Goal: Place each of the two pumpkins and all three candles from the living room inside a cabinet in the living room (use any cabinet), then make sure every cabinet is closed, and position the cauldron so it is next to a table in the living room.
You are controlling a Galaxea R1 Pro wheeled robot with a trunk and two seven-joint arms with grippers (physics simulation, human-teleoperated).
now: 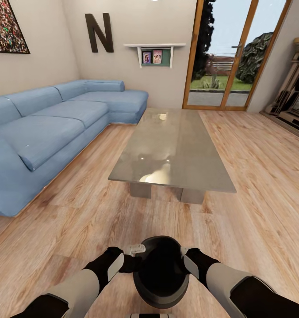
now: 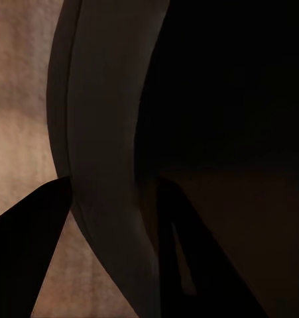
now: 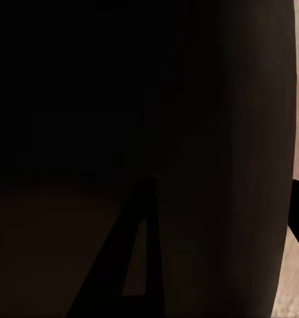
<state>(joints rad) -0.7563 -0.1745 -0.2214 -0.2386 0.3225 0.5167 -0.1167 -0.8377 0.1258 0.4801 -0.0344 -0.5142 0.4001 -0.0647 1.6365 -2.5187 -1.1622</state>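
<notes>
Both wrist cams are showing mostly darkness, just the cauldron [image 1: 161, 270] wall and rim up close. It's sitting mouth-up between the two arms, short of the coffee table [image 1: 176, 150], whose long axis is running away toward the glass doors [image 1: 231, 53]. Left gripper [image 1: 134, 250] and right gripper [image 1: 184, 254] are each clamping the rim.

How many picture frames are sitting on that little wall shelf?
2. Both stand side by side on the wall shelf on the far wall, right of the big letter N: one frame on the left, one on the right. Nothing seems hidden behind them.
</notes>
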